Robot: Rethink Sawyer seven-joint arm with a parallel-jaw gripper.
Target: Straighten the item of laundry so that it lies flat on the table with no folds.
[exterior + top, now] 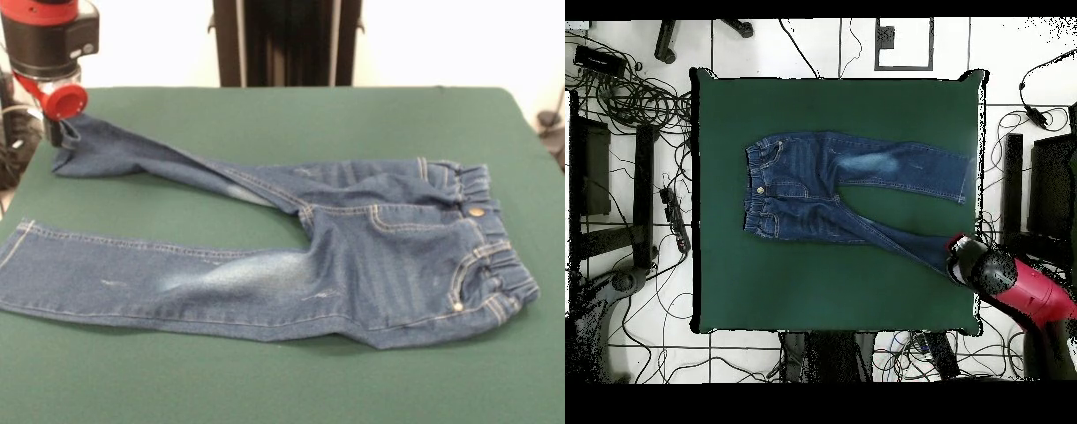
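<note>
One pair of small blue denim jeans lies across the middle of your green bench, and you can see it well in both views. In the front view the gathered elastic waistband sits at the right, with a brass button near its middle and light stitching round the pockets.

Both legs run leftward from there. The nearer leg lies flat and fairly straight, with a pale faded patch about halfway along and its hem near the bench's left edge. The farther leg angles away toward the far left corner; it looks narrower and twisted along its length, so you are seeing a fold there instead of a flat panel. A second pale patch shows on that leg close to the crotch. The two legs spread apart, leaving a wedge of bare green cloth between them.

Your tool stands at the end of the farther leg, right at its cuff, under the red and black arm. It is clenched, though the arm's body and a red round part partly hide it. From overhead, the arm covers that same cuff at the bench's corner.

Cables and dark stands lie on the tiled floor round the bench.
</note>
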